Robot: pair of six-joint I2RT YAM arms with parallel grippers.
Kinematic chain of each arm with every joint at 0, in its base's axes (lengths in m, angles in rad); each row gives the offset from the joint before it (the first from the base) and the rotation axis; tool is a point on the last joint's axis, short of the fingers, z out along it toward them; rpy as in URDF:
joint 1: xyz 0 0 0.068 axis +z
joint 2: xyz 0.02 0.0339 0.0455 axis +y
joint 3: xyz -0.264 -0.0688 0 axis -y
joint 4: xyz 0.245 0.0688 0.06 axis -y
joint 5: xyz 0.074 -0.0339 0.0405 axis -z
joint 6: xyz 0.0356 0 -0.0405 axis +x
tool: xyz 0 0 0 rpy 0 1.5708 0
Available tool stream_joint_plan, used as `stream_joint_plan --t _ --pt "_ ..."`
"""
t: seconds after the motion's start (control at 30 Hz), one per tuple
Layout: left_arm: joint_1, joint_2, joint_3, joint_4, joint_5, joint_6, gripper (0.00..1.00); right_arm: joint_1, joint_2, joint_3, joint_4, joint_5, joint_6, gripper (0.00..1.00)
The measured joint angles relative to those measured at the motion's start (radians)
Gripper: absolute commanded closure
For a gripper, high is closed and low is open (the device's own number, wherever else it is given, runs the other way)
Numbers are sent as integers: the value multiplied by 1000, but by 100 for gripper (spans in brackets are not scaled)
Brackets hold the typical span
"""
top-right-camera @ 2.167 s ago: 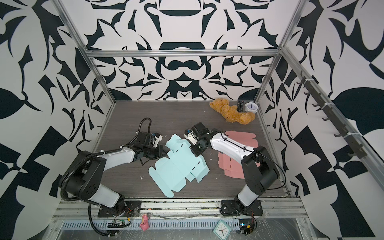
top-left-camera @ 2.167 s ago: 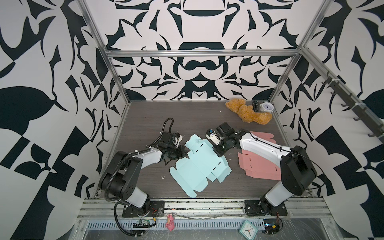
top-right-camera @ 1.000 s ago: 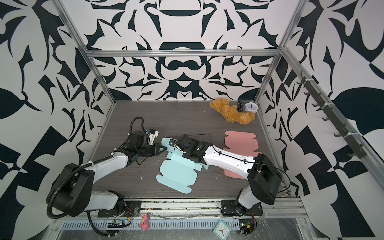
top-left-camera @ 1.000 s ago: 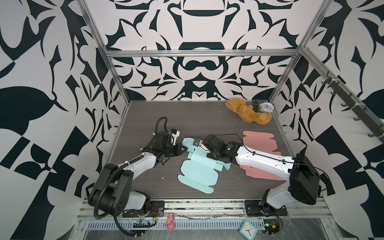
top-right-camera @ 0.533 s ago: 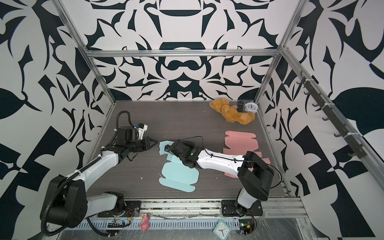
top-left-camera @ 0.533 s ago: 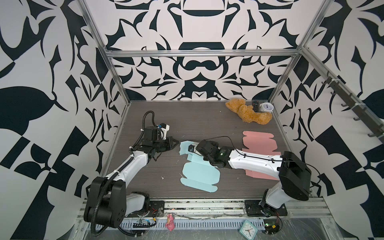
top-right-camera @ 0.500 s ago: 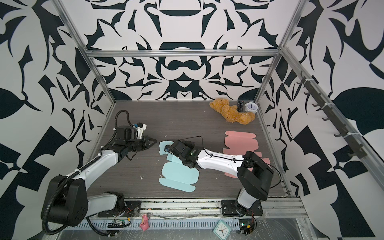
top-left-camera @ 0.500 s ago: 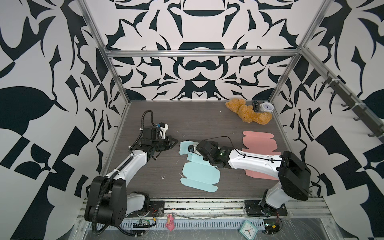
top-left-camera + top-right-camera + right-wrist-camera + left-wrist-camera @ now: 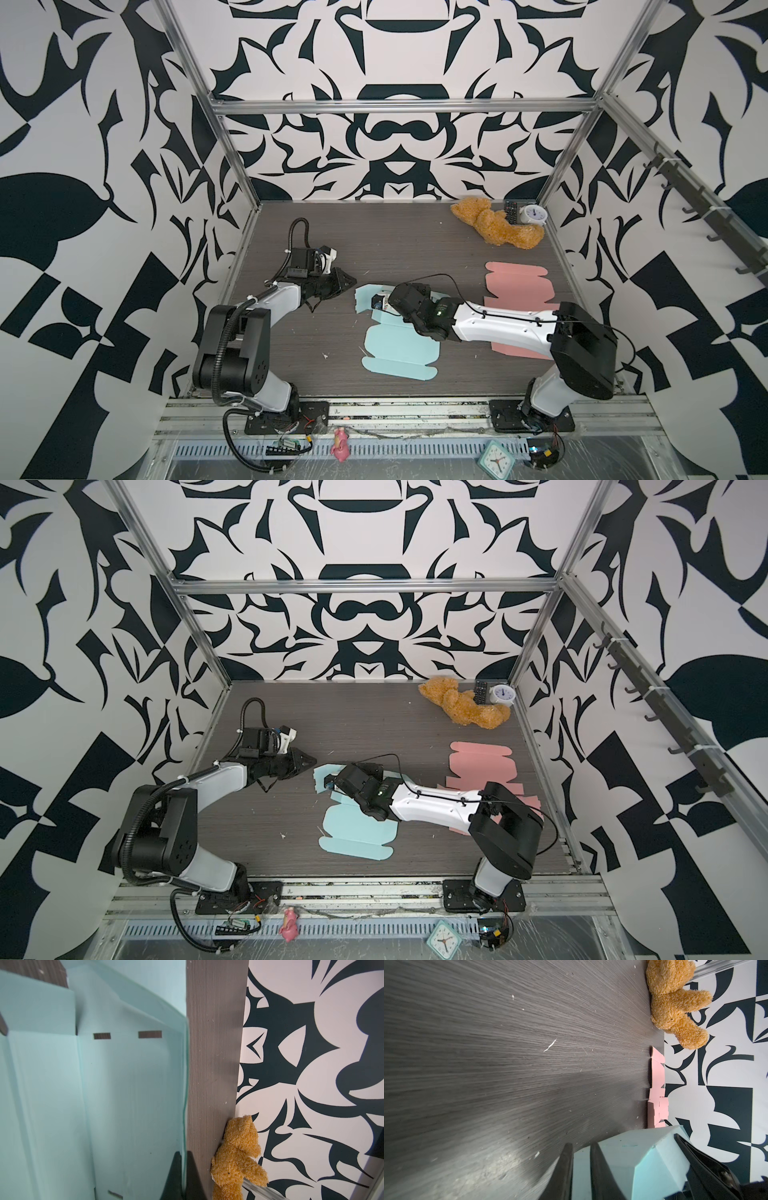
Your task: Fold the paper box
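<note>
Nearest, on the front rail [image 9: 415, 409], sit one pink figure [image 9: 340, 444] and one square clock [image 9: 494, 457]. On the surface [image 9: 395, 245] lies one blue paper box [image 9: 399, 353], its front panel flat near the front edge and its far flap raised. The right tool [image 9: 182, 1159] is pressed together on that flap's edge. The left tool [image 9: 347, 286], the other of two, hovers just beside the flap with its fingers [image 9: 563, 1172] slightly spread, gripping nothing. Pink sheets [image 9: 515, 282] overlap toward the right edge; their number is unclear. Bare surface runs wide behind both tools. In the far right corner are one teddy bear [image 9: 494, 226], one remote [image 9: 511, 212] and one round clock [image 9: 534, 215].
</note>
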State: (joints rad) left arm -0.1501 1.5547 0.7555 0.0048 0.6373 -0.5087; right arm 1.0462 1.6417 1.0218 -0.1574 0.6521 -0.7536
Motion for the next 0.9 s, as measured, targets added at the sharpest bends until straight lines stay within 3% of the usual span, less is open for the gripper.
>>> stream_joint_plan --t 0.47,0.9 --pt "-90 17 -31 52 18 -22 80 14 26 -36 99 57 -89 100" --pt "-132 -95 -127 66 13 -43 77 23 31 -87 230 89 -185 100"
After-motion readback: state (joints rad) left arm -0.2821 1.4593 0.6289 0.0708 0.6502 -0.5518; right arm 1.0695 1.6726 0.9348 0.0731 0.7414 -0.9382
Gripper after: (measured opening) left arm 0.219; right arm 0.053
